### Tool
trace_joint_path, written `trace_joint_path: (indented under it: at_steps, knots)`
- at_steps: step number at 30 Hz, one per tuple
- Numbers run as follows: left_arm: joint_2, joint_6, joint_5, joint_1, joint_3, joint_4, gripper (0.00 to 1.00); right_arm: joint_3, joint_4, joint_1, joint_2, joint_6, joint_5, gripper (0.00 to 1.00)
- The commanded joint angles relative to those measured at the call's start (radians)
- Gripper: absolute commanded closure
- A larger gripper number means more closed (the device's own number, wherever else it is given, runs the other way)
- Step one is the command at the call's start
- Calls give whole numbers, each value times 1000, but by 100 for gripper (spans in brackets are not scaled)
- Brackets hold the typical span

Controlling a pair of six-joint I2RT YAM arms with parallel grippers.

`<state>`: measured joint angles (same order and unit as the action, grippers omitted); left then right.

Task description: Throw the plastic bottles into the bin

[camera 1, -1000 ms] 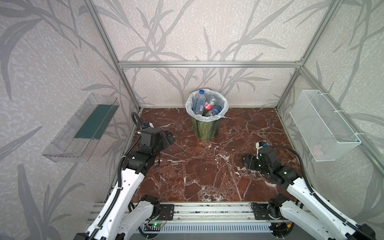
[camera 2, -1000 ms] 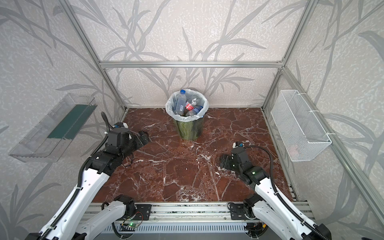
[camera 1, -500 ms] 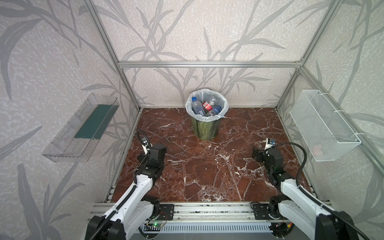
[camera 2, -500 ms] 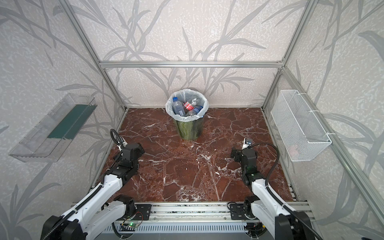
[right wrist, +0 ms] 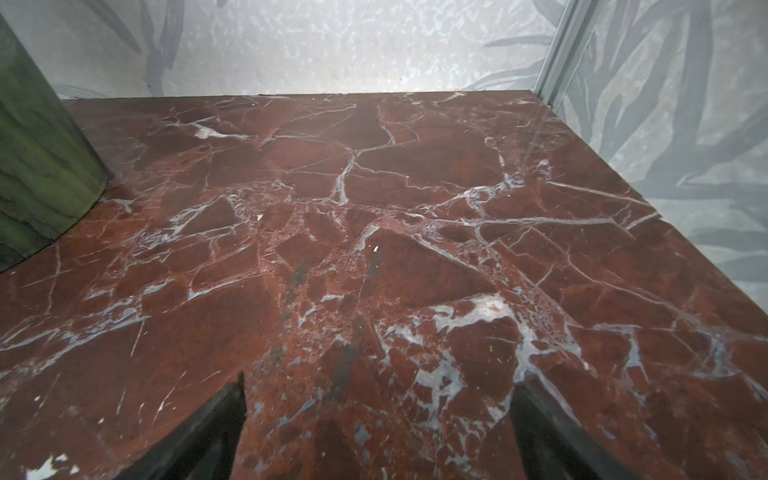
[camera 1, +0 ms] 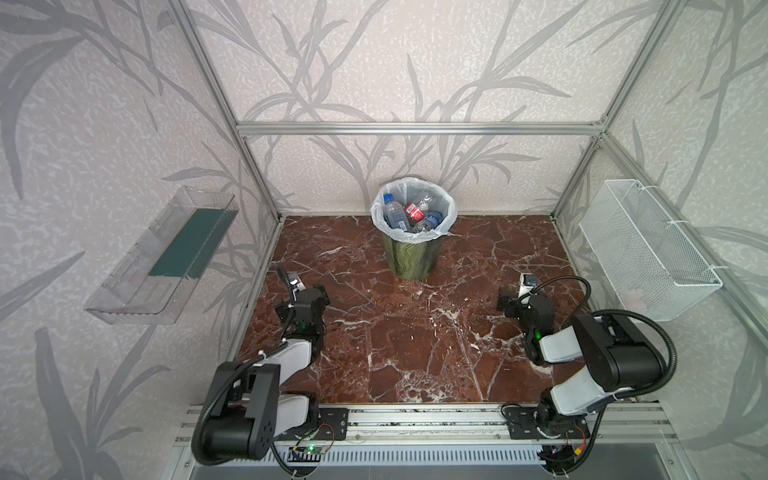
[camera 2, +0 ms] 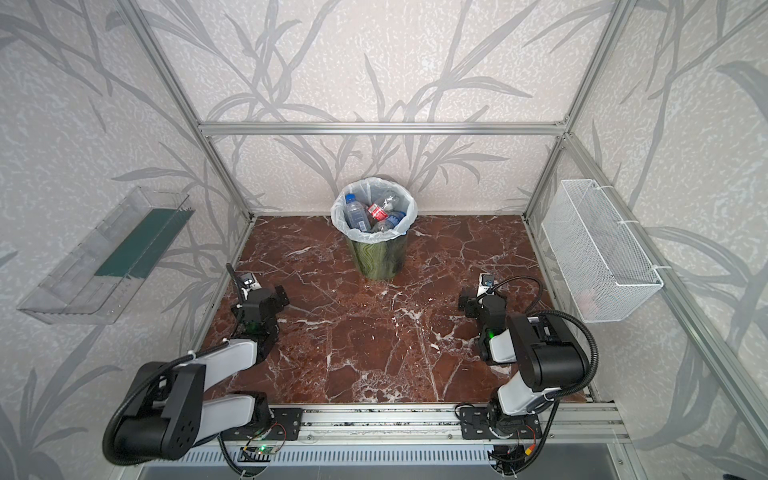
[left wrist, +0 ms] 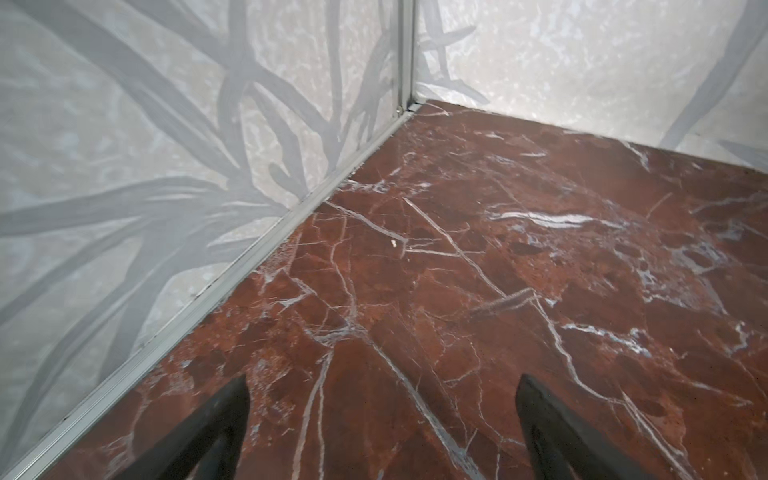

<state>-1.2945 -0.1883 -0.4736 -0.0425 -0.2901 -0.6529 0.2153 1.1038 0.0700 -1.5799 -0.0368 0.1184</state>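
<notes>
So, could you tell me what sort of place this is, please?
Probably a robot test booth: a metal frame holds patterned walls, and two arms sit on a rail facing a bin.

Bin (camera 1: pixel 411 259) at back centre of table (camera 1: pixel 395 332), near rear wall. Bottles (camera 1: pixel 395 214) inside bin. Left gripper (left wrist: pixel 384 380) over table's left side, beside wall; right gripper (right wrist: pixel 379 386) over right side. Tray (camera 1: pixel 162 270) on left wall, basket (camera 1: pixel 648 253) on right wall.

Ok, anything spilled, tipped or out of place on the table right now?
Nothing stands out. The bin stands upright with the plastic bottles inside its liner, none on the marble table. The left gripper and right gripper are open and empty.
</notes>
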Motion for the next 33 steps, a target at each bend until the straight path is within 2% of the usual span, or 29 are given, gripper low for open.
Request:
trace_joint_path:
  at_steps: [1, 3, 5, 7, 9, 11, 16, 20, 33]
  knots:
    - [-91, 77, 115, 25, -20, -210, 1, 79, -66, -5, 50, 26, -46, 1]
    - [-193, 72, 135, 38, -47, -255, 1, 116, -47, -6, -2, 39, -78, 1]
    - [-256, 107, 172, 36, -92, -258, 1, 164, -194, -5, 30, 51, -96, 1]
    - [-219, 90, 185, 38, -119, -133, 1, 169, -201, -3, 33, 63, -100, 1]
    - [-240, 99, 177, 38, -103, -208, 1, 142, -87, 0, -8, 64, -96, 1]
    - [-228, 99, 182, 39, -114, -166, 1, 157, -165, 1, 19, 65, -94, 1]
    - [-223, 104, 195, 36, -116, -149, 1, 135, -90, 5, 2, 87, -137, 1]
    - [-227, 107, 194, 36, -114, -159, 1, 164, -149, 4, 3, 99, -168, 1]
    - [-227, 106, 196, 36, -115, -158, 1, 165, -146, 4, 3, 98, -170, 1]
